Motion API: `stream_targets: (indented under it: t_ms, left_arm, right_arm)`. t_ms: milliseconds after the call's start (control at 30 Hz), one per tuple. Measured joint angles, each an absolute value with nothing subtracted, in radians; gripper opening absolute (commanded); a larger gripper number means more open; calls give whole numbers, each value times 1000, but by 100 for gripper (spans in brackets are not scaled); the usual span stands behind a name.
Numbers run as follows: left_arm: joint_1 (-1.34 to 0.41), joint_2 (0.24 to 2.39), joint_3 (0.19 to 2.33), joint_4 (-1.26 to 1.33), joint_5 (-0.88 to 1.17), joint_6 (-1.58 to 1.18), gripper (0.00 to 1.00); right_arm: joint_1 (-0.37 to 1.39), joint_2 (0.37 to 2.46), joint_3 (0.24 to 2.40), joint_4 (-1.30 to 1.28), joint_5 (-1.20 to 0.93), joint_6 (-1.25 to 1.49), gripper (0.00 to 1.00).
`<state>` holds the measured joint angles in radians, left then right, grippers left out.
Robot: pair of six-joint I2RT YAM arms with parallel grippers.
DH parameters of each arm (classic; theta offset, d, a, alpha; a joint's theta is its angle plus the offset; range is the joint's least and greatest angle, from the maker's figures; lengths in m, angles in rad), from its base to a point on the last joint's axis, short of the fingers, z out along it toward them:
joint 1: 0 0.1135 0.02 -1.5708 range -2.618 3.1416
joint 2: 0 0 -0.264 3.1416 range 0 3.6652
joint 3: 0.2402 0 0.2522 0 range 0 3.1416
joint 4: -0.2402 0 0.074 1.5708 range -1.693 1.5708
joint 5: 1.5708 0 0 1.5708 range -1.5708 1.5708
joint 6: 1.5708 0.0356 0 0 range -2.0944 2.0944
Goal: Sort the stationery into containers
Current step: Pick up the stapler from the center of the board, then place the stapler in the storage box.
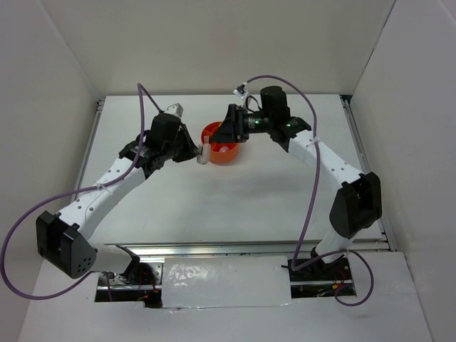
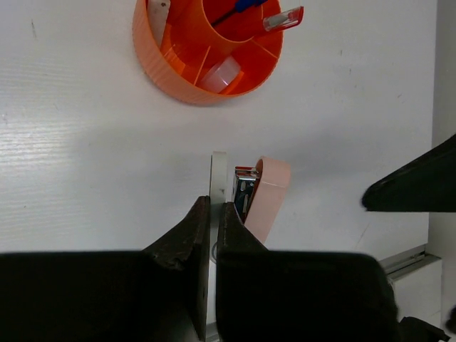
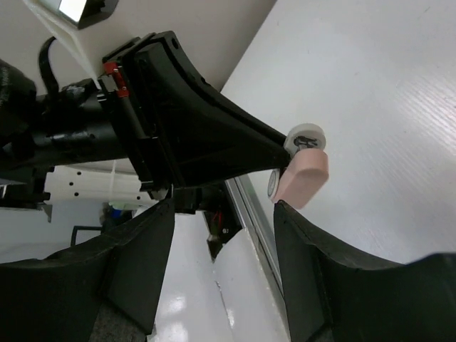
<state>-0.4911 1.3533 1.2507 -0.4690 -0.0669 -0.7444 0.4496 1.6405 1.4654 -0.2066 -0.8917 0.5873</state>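
The round orange organizer stands mid-table. In the left wrist view the organizer holds a red pen and a blue pen in its central cup, a white tape ring and a white eraser in outer compartments. My left gripper is shut on the white edge of a pink-white piece, held above the table just short of the organizer. My right gripper is open and empty, hovering over the organizer's far side; it faces the pink-white piece.
The right gripper's dark finger juts in at the right of the left wrist view. White walls enclose the table on three sides. A metal rail runs along the near edge.
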Motion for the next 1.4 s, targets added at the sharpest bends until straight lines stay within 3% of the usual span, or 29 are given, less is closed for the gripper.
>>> stream_targets:
  t_ms: [300, 1033, 1133, 1233, 1400]
  left_arm:
    - [-496, 1353, 1268, -481, -46, -769, 0]
    - [-495, 1356, 1283, -496, 0, -767, 0]
    - [-493, 1360, 1298, -497, 10, -767, 0]
    - [-492, 1361, 1300, -498, 20, -767, 0]
    - [-488, 1365, 1302, -505, 23, -766, 0]
  right_arm:
    - [560, 1709, 1500, -251, -793, 602, 62]
    - [522, 1710, 1508, -313, -722, 556, 59]
    - [528, 1710, 1508, -313, -723, 553, 55]
    - [527, 1711, 1508, -315, -722, 551, 35]
    - [516, 1729, 1508, -314, -735, 561, 25]
